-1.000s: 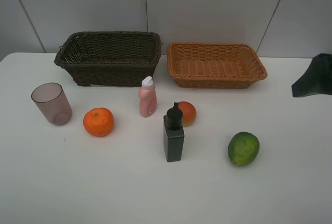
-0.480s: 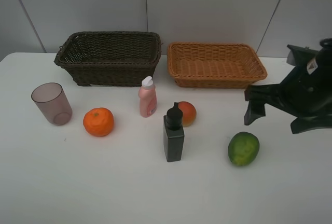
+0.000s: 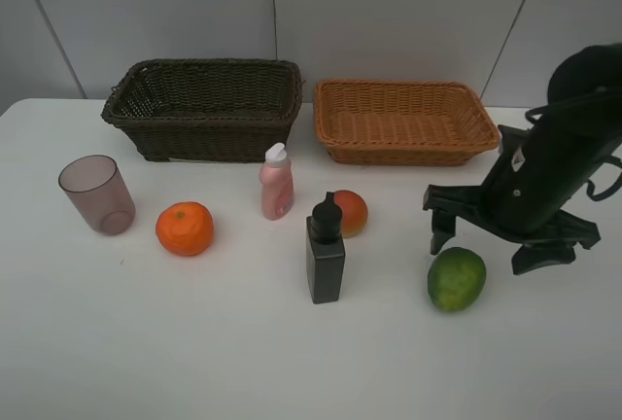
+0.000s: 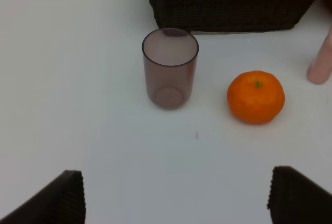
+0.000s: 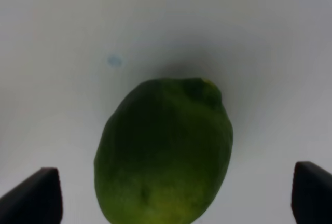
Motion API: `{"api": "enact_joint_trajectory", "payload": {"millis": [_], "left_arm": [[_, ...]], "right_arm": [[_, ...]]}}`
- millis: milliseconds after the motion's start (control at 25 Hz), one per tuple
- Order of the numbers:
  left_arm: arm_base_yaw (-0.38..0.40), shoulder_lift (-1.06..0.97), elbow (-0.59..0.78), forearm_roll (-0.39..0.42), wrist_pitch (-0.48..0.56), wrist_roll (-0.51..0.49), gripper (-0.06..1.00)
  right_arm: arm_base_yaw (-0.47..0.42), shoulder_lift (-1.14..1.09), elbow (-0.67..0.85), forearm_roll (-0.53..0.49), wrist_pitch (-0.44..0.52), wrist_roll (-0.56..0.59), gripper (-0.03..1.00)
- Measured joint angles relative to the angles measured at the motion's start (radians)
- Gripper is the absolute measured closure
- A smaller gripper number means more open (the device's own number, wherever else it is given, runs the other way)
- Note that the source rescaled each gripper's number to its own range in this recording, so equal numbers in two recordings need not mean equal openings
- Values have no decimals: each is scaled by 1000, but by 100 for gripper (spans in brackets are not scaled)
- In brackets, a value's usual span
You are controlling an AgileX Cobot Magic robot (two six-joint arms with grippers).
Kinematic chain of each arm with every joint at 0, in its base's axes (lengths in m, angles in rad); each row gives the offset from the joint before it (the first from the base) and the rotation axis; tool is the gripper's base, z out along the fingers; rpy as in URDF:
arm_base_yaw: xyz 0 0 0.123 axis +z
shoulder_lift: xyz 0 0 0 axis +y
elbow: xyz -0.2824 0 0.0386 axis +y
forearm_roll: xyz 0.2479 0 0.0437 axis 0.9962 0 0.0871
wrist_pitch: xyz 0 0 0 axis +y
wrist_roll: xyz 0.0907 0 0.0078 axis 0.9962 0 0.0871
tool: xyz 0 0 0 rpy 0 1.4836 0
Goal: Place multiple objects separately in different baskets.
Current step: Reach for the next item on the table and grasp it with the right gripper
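The green lime-like fruit (image 3: pixel 456 279) lies on the white table at the front right. My right gripper (image 3: pixel 483 253) is open just above and behind it, a finger to each side; in the right wrist view the gripper (image 5: pixel 174 203) straddles the lime (image 5: pixel 166 146). My left gripper (image 4: pixel 179 203) is open and empty, short of the purplish cup (image 4: pixel 170 68) and the tangerine (image 4: pixel 256 97). The cup (image 3: pixel 96 194), tangerine (image 3: pixel 185 228), pink bottle (image 3: pixel 276 183), black bottle (image 3: pixel 326 250) and orange-red fruit (image 3: pixel 350 212) stand on the table. The dark brown basket (image 3: pixel 204 109) and the light tan basket (image 3: pixel 403 121) stand at the back.
The black bottle partly hides the orange-red fruit behind it. Both baskets show nothing inside. A grey panelled wall (image 3: pixel 389 12) closes the back. The left arm is out of the exterior view. The dark basket's wall (image 4: pixel 233 6) shows beyond the cup.
My right arm has come in from the right edge, moving left and down over the table to the lime. The objects and baskets have not moved.
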Motion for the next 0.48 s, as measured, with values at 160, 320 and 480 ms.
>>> {"api": "enact_joint_trajectory", "payload": {"millis": [160, 320, 480], "left_arm": [[0, 0, 0, 0, 0, 0, 3], [0, 0, 0, 0, 0, 0, 3], [0, 0, 0, 0, 0, 0, 3]], "right_arm": [[26, 33, 0, -3, -27, 19, 3], [45, 68, 0, 1, -54, 39, 3], [46, 94, 0, 0, -59, 56, 3]]}}
